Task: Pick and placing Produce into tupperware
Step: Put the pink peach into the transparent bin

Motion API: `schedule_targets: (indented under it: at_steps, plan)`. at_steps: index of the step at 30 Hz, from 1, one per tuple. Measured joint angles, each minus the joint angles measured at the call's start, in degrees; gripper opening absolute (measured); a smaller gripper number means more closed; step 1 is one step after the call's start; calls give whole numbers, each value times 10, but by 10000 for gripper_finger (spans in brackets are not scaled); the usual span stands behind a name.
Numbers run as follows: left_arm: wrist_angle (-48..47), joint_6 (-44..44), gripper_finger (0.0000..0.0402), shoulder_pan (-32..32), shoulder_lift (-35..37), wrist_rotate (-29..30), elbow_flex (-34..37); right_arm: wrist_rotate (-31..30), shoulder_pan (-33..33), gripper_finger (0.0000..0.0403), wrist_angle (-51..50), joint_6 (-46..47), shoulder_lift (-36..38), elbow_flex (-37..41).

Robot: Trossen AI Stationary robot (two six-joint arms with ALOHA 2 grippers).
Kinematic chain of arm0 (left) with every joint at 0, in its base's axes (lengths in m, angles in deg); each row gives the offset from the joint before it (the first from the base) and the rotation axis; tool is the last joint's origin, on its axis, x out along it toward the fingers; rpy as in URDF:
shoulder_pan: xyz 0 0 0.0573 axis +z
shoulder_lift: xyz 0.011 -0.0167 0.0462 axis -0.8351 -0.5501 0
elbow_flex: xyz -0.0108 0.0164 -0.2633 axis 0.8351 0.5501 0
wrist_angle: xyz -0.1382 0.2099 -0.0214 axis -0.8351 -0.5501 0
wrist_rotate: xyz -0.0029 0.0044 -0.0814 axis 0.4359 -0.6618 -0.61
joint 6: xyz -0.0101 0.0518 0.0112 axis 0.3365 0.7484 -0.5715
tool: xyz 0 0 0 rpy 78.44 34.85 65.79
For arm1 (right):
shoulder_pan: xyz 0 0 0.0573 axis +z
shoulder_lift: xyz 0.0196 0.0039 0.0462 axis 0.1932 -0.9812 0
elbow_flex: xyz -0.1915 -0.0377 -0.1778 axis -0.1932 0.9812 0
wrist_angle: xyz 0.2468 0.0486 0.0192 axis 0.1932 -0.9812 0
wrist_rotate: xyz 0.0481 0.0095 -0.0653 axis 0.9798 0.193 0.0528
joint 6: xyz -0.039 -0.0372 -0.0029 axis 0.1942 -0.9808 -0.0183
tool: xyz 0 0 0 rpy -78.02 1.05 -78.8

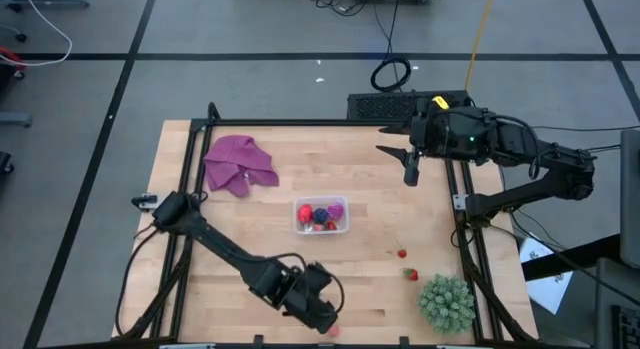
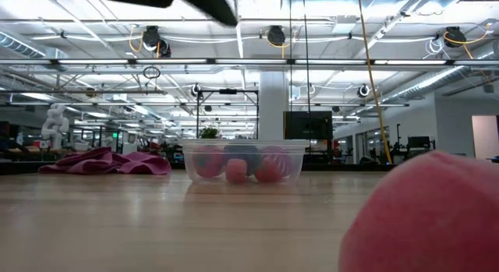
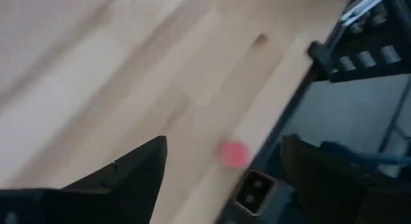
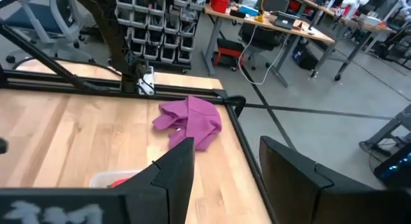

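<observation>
High view first, left to right: I see the purple cloth crumpled at the counter's far left. My left pincer sits low at the near edge, its fingers spread wide and holding nothing. Just beside it lies a pink fruit, at the very edge of the counter (the left wrist view shows that same fruit between the spread fingers but apart from them).

Near the middle stands the tupperware, with several red, magenta and dark blue pieces inside. Further right, two small red fruits lie loose on the wood, near the green spiky plant at the near right corner.

My right pincer waits raised over the far right of the counter, fingers partly parted and empty.
</observation>
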Motion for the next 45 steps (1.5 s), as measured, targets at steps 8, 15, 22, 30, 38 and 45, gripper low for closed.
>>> schedule_targets:
  at_steps: [8, 15, 22, 30, 38, 45]
  plan:
    - [88, -28, 310, -16, -33, -8, 1, 0, 0, 165, -39, 46, 0, 0]
    - [124, -35, 310, -22, -54, -20, -1, 0, 0, 165, -58, 58, 0, 0]
    - [107, -58, 310, -18, -77, -36, 0, 0, 0, 165, -45, 56, 1, 0]
    - [100, -58, 310, -12, -90, -64, 0, 0, 0, 165, -33, 46, 1, 0]
    - [99, -59, 310, -11, -94, -73, 0, 0, 0, 165, -31, 45, 1, 0]
    - [102, -59, 310, -12, -101, -73, 0, 0, 0, 165, -31, 45, 1, 0]
